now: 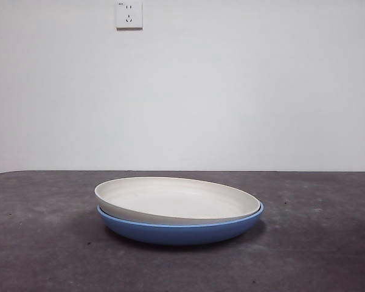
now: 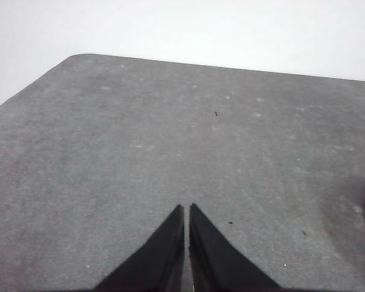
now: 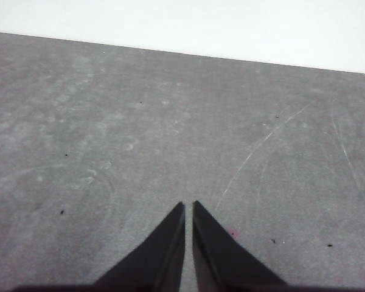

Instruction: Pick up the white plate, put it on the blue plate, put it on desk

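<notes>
Two plates sit stacked near the middle of the bench (image 1: 42, 255) in the front view: the white plate (image 1: 176, 198) rests inside the blue plate (image 1: 179, 231), and the blue plate stands directly on the dark grey, speckled surface. The white plate is not seated level; its left edge rides higher above the blue rim, while on the right its edge drops down close to the blue rim, so it lies slightly tilted. Only the blue plate's outer wall and a thin line of its rim show beneath the white one. The white plate's inside is bare. A white wall stands behind the bench, with a wall socket (image 1: 129, 14) high on it, left of centre. Neither arm appears in the front view. In the left wrist view the left tool (image 2: 187, 210) hangs over bare bench surface with its two black jaws drawn together, only a thin slit between them, and nothing held; a rounded corner of the bench shows beyond it. In the right wrist view the right tool (image 3: 188, 207) is in the same condition, jaws nearly touching and holding nothing, over bare bench marked by faint pale scratches. Neither plate shows in either wrist view.
</notes>
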`<state>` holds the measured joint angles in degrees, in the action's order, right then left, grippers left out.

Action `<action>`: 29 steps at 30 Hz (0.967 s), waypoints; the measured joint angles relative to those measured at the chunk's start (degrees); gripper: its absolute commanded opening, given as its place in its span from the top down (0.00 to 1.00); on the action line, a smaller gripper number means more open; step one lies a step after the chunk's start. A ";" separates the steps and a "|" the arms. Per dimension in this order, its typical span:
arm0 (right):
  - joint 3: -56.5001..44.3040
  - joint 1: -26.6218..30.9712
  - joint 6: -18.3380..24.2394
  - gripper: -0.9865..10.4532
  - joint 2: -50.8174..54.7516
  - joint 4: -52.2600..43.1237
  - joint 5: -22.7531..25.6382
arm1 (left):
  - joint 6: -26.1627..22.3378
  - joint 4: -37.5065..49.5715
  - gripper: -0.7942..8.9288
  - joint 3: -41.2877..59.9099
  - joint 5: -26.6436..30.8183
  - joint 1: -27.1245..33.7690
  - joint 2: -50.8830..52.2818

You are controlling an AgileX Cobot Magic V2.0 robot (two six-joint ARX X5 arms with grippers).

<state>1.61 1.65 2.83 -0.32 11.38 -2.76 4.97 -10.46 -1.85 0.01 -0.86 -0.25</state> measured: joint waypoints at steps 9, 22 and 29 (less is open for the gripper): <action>-0.39 0.00 -0.35 0.90 0.00 -1.20 -0.20 | 0.02 0.00 0.90 0.00 0.00 0.00 0.00; -0.63 0.00 -0.37 0.90 0.00 -1.84 -0.20 | 0.00 0.00 0.90 0.00 0.00 0.00 0.00; -0.63 0.00 -0.37 0.90 0.00 -1.84 -0.20 | 0.00 0.00 0.90 0.00 0.00 0.00 0.00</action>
<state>0.97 1.65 2.46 -0.32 9.54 -2.96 4.97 -10.46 -1.85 0.01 -0.86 -0.25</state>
